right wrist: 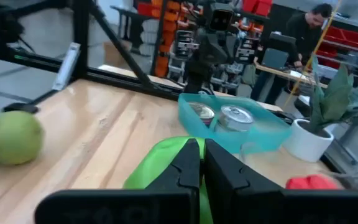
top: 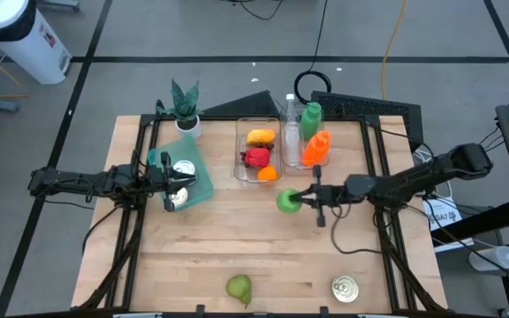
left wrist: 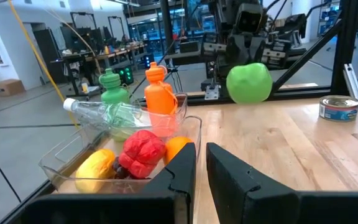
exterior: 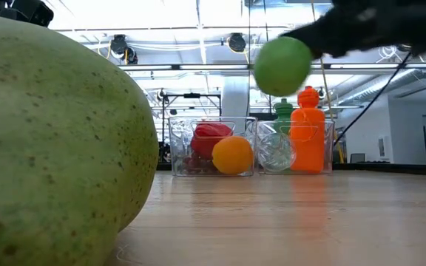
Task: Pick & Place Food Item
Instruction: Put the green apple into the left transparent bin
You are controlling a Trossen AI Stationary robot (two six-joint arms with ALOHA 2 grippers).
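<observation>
A green apple (top: 286, 201) hangs above the table's middle, with my right gripper (top: 301, 200) shut on it and reaching in from the right. In the low view the apple (exterior: 282, 65) is well clear of the wood. A clear container (top: 258, 150) behind it holds yellow, red and orange food. A green pear (top: 239, 287) lies on its side by the near edge. My left gripper (top: 177, 182) is shut with nothing in it, level above a teal tray (top: 200, 177) of cans at the left. My right gripper has the green apple at the free ends of its fingers, on the apple's right side (right wrist: 166, 158). The fingers come level from the table's right. The fingers themselves hide the exact spot they close on. The apple is lifted clear of the table.
A green bottle (top: 311, 117), an orange bottle (top: 316, 148) and a clear bottle (top: 291, 132) are right of the container. A potted plant (top: 185, 106) is at the far left and a tin can (top: 345, 289) at the near right. Bare wood lies between pear and apple.
</observation>
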